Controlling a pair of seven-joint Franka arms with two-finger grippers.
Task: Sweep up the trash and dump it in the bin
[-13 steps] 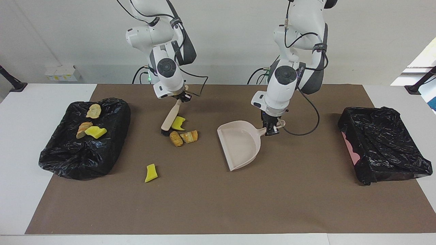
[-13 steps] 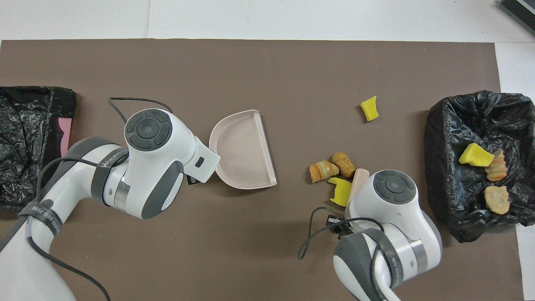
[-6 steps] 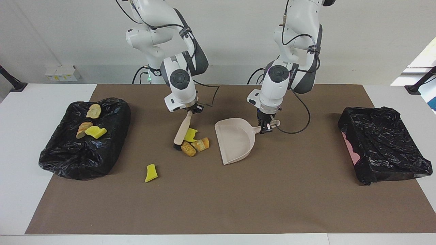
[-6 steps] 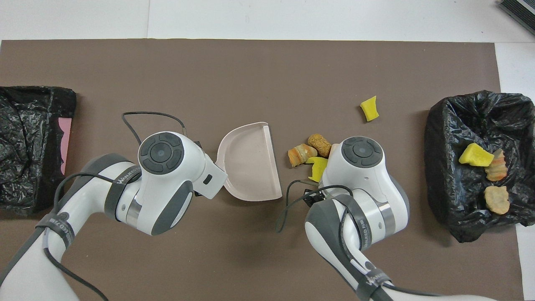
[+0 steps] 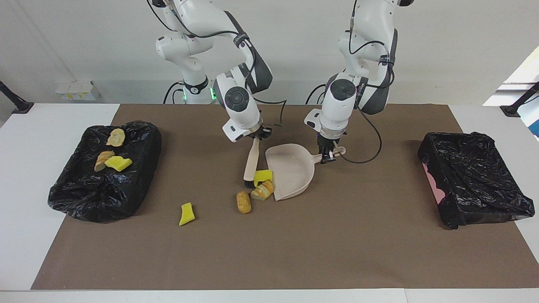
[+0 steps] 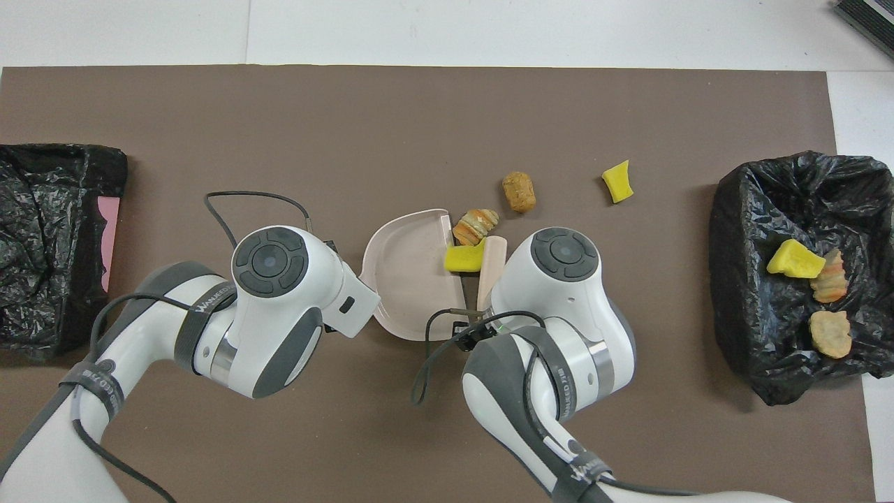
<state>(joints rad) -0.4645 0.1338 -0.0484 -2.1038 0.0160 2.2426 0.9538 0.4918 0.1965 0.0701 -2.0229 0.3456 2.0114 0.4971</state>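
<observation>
dustpan [image 5: 290, 174]: smooth matt beige plastic
bin bags [image 5: 105, 172]: crinkled glossy black plastic
table mat [image 5: 337, 244]: matt brown paper
yellow scraps [image 5: 186, 213]: spongy, matt
arms [image 6: 559, 279]: glossy white plastic

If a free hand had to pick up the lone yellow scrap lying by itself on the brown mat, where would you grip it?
Take the yellow scrap from straight above, fingers closing across its narrower waist. It lies flat on the mat, elongated, with open mat all around, so a top-down pinch across the short width should be unobstructed.

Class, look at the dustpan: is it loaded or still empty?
Essentially empty. The dustpan's tray shows bare; a yellow chunk sits at its open edge, a striped bread lump beside it, and another lump lies apart.
</observation>
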